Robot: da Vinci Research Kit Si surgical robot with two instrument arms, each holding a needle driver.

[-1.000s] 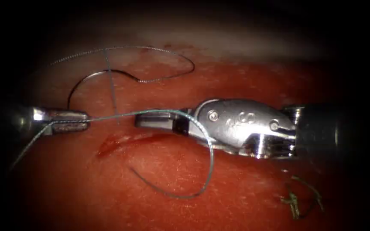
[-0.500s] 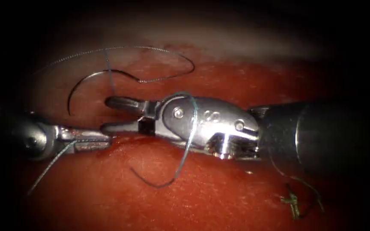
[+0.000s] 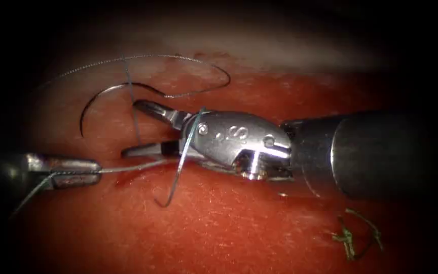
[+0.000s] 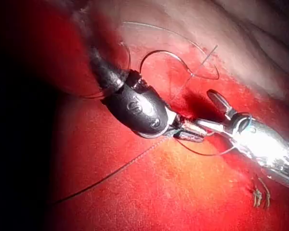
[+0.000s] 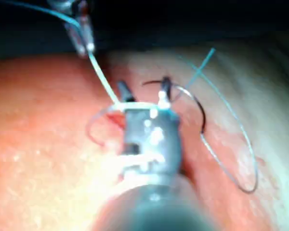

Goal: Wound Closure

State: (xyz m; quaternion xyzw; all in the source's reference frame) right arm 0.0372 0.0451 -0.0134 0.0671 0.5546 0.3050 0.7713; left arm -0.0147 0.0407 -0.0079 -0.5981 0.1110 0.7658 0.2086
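Tissue spreads red and bare below the cut, with open room there reaching out to a small knotted cut end of thread well off to the cut's right. Above the cut the room is more crowded: the curved needle lies free on the tissue's surface, above and to the left of the cut, held by neither tool, and pale thread arcs beyond it toward the paler upper margin of the tissue.

Left of the cut, the left hand lies low and nearly level, its jaws pressed together on the thread, which runs taut from its tip rightward along the cut; a second strand trails back from it away from the cut. The right hand comes in from the cut's right on a long dark shaft, wrist tipped slightly down, jaws spread wide just above the cut and gripping nothing. A loop of thread is wound around its neck just behind the jaws, and its free tail hangs down across the cut onto the bare tissue below.
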